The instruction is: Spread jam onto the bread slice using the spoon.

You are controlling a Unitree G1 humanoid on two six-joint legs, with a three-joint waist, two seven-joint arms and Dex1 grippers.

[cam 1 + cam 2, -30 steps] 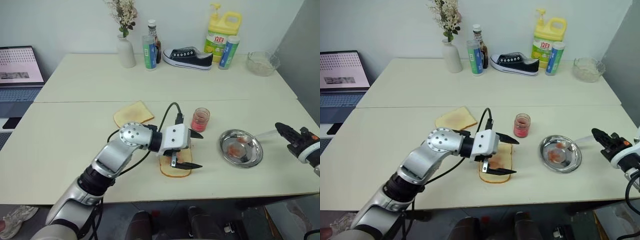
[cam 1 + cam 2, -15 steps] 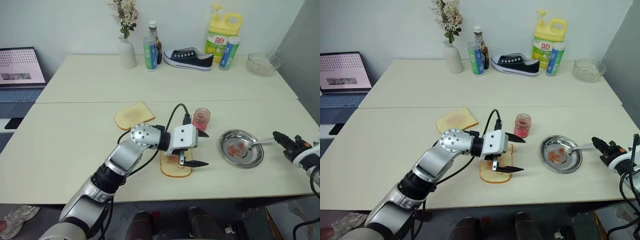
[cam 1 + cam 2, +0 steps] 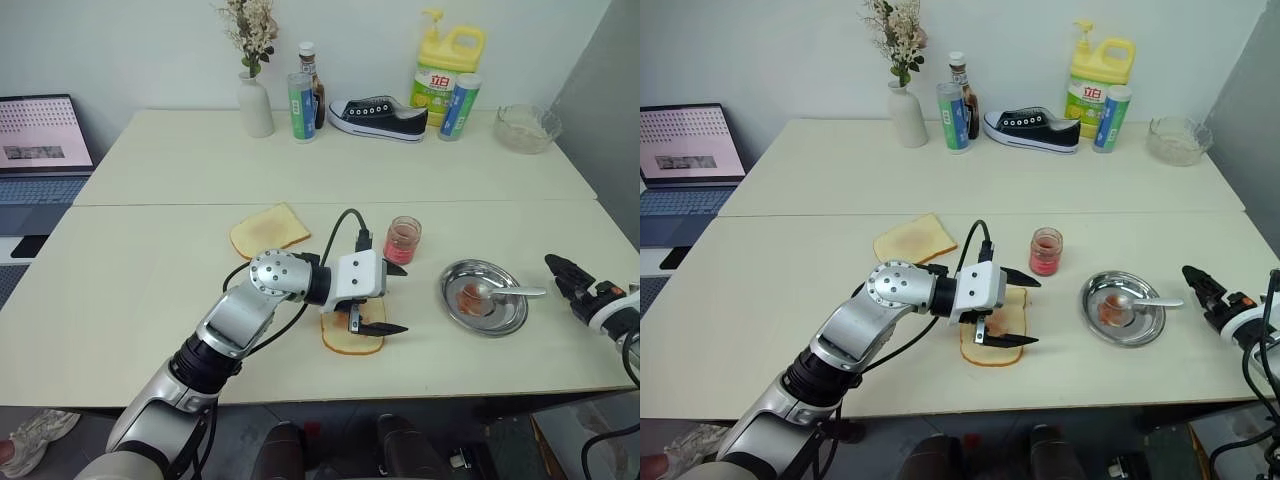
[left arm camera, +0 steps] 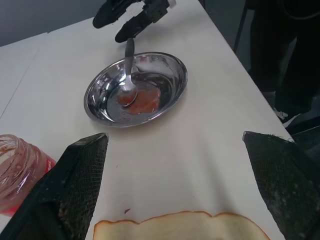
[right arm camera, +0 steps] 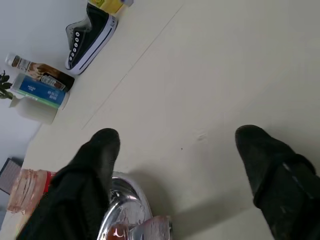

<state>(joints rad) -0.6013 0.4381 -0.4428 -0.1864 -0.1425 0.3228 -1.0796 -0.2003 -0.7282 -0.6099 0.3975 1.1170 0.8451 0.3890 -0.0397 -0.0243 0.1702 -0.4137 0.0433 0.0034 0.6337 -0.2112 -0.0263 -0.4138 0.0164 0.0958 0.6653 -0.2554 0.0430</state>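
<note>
The bread slice (image 3: 352,338), with a red smear, lies near the table's front edge. My left gripper (image 3: 392,298) hovers open well above it, its fingers pointing to the right. The jam (image 3: 402,239) sits in a small clear jar just behind that gripper. The spoon (image 3: 510,292) rests in the round steel dish (image 3: 484,328), its bowl in a jam smear and its handle over the right rim. My right gripper (image 3: 562,272) stands open a short way right of the handle's tip, apart from it. The left wrist view shows the spoon (image 4: 128,75) lying free in the dish.
A plainer toast slice (image 3: 267,229) lies left of the jar. Along the back stand a vase (image 3: 252,100), bottles (image 3: 300,100), a black shoe (image 3: 378,115), a yellow detergent jug (image 3: 445,62) and a glass bowl (image 3: 524,125). A laptop (image 3: 40,135) sits off the table's left.
My right gripper has opened and let go of the spoon, which now lies in the dish. That gripper has drawn slightly away to the right. The left gripper stays over the bread.
</note>
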